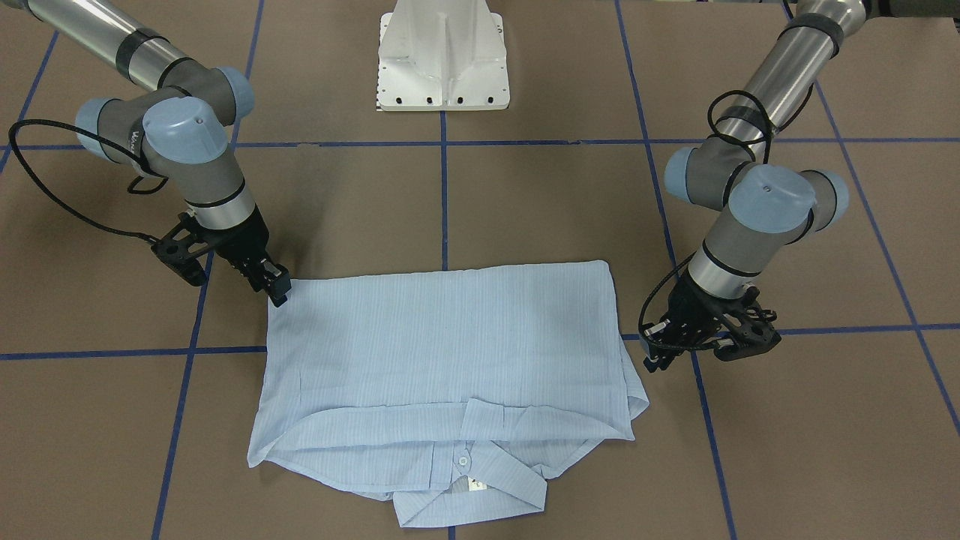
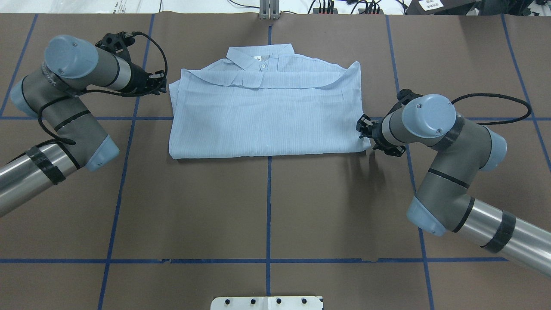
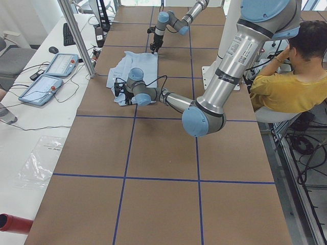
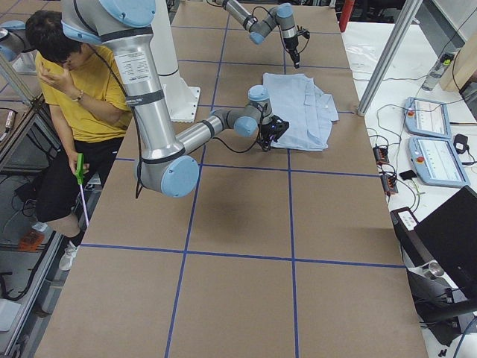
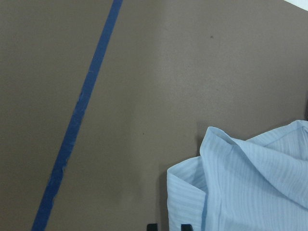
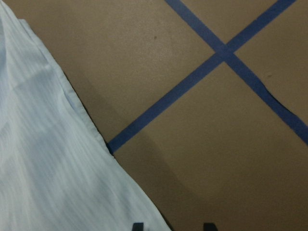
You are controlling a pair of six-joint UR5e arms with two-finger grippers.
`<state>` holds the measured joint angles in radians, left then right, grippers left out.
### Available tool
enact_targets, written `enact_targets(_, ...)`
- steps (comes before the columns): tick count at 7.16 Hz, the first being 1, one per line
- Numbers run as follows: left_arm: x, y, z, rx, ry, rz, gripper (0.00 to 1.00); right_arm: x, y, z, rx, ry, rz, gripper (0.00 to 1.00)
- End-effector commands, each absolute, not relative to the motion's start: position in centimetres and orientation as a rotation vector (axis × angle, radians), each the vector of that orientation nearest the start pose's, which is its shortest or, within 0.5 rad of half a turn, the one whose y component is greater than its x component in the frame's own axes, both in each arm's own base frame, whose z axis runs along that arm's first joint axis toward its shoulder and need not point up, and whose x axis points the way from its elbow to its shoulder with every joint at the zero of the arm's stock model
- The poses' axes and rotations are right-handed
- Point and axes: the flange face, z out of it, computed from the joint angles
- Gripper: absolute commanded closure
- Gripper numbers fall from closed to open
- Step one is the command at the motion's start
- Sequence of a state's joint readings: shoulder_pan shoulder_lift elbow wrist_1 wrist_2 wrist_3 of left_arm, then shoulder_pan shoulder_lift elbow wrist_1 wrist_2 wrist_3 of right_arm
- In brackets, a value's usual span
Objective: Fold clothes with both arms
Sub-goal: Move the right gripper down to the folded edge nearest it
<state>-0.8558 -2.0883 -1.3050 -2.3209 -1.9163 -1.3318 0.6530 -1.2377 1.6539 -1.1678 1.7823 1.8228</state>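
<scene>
Though set low at diagonal corners of striped shirt (image 2: 267,116) lying flat on table (image 2: 267,206), pinched nothing; held left gripper (image 2: 162,84) narrowly parted, right gripper (image 2: 361,127) wide apart, probably lining up next fold.

A brown table (image 2: 193,206) gridded with blue tape (image 2: 268,202) carries the folded light blue shirt (image 2: 267,116) flat.

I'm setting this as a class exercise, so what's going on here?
A light blue shirt lies on the table, folded into a rectangle, collar away from the robot. The left gripper sits at its edge by the collar end. The right gripper is at the opposite near corner. Neither is lifting cloth.
</scene>
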Motion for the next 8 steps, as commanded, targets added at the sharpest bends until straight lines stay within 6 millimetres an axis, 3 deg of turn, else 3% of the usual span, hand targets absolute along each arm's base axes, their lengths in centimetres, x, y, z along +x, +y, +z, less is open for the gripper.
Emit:
enact_targets(1,39.6,-61.0,39.6,0.254,1.025,-0.387,0.71,-43.7,-47.4,39.8,-0.036,-0.865,0.759,1.0)
enact_targets(5,38.5,-60.0,39.8,0.26,1.033,-0.386,0.7,-43.6,-47.5,38.8,-0.032,-0.883,0.746,1.0)
enact_targets(6,38.6,-60.0,39.6,0.261,1.036,-0.384,0.7,-42.7,-47.0,37.4,-0.028,-0.914,0.741,1.0)
enact_targets(8,38.5,-59.9,39.3,0.263,1.041,-0.384,0.69,-37.5,-42.4,35.0,-0.06,-0.983,0.705,1.0)
